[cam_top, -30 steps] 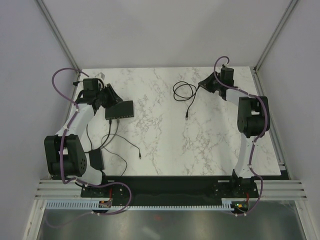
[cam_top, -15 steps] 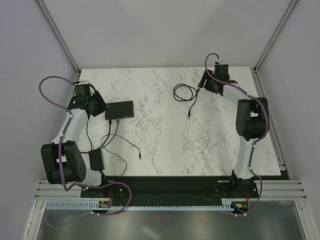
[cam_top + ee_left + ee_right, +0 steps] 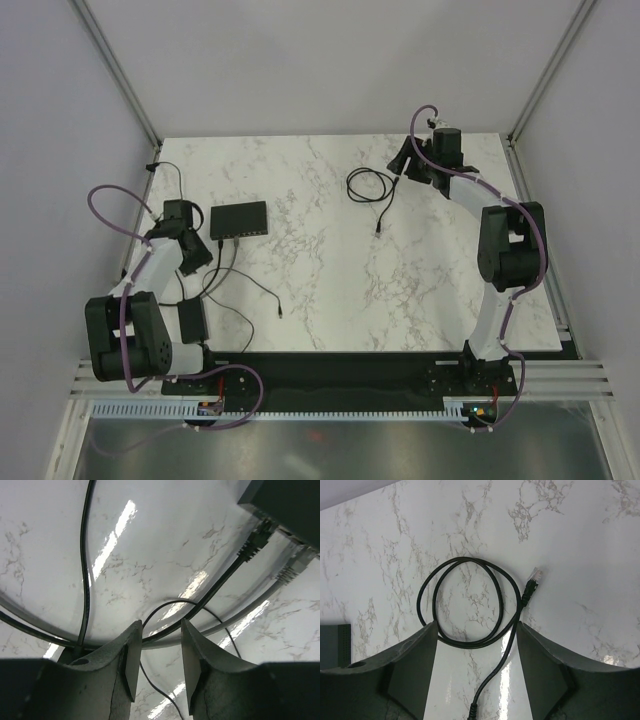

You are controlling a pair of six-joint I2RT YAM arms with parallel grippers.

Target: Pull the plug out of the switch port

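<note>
Looked like a robotics lab cell, not a home or office. The marble-look table (image 3: pixel 330 290) sat boxed in by blank pale walls (image 3: pixel 330 60) with aluminium posts (image 3: pixel 115 70) in the corners. The left arm (image 3: pixel 150 270) and right arm (image 3: pixel 500 250) were bolted to a black plate (image 3: pixel 330 368) on slotted rails (image 3: pixel 110 378), with a cable duct (image 3: pixel 340 411) along the front. A switch (image 3: pixel 238 220) and a loose cable (image 3: pixel 370 185) lay on top.

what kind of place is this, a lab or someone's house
Most likely a robotics lab test cell, not a home: a left arm and right arm bolted to a rail at a marble-pattern table's edge, plain panels on aluminium posts walling it in, and a network switch with loose cables.
</note>
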